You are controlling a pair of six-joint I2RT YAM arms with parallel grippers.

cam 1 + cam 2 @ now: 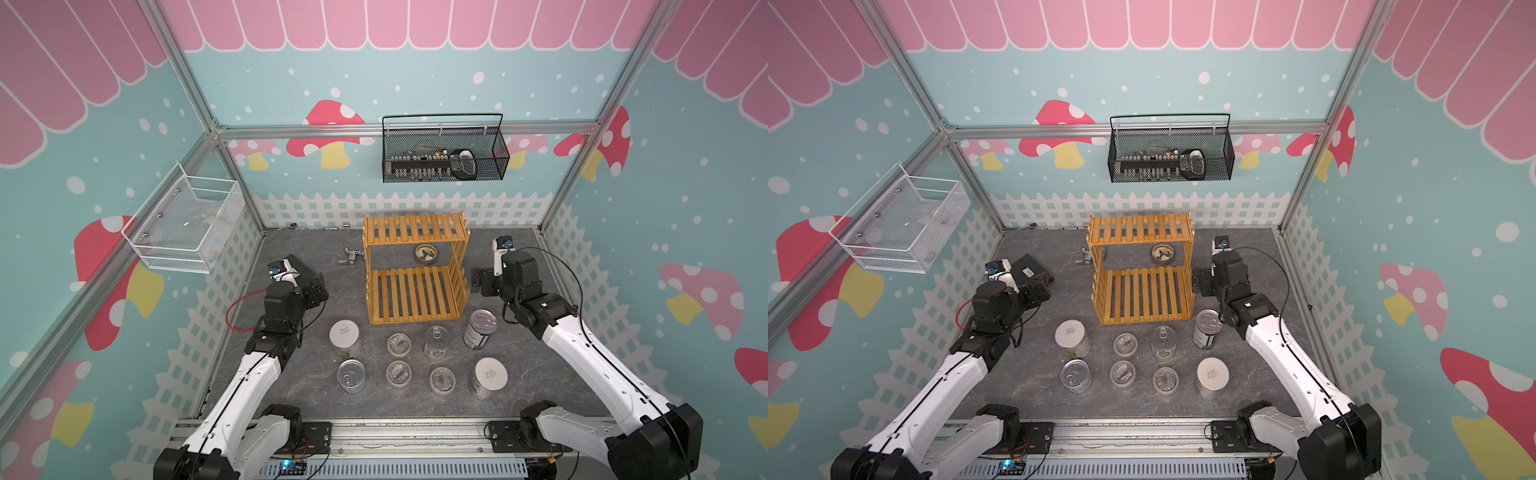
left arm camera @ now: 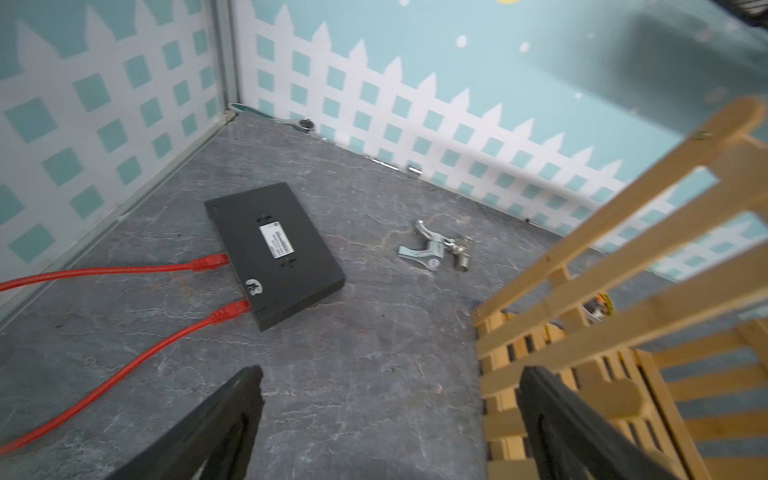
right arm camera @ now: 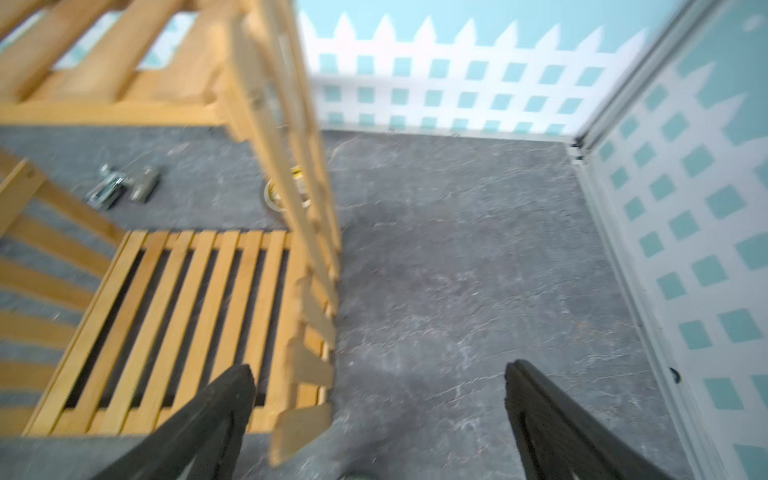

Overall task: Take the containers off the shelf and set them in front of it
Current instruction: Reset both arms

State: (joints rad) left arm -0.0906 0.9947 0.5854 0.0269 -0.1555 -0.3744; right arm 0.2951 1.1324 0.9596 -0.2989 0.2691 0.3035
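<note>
Grey tabletop [image 1: 332,303], containers [image 1: 437,341] fronting shelf [image 1: 415,296], right claw [image 3: 380,368] agape beside shelf

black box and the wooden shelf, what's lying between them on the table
A small silver metal fitting lies between the black box and shelf, clearest in the left wrist view.

Even, bright light — right wrist view blurred.

Both top views overhead from front; wrist views close, flanking shared shelf [image 3: 104,114].
</note>
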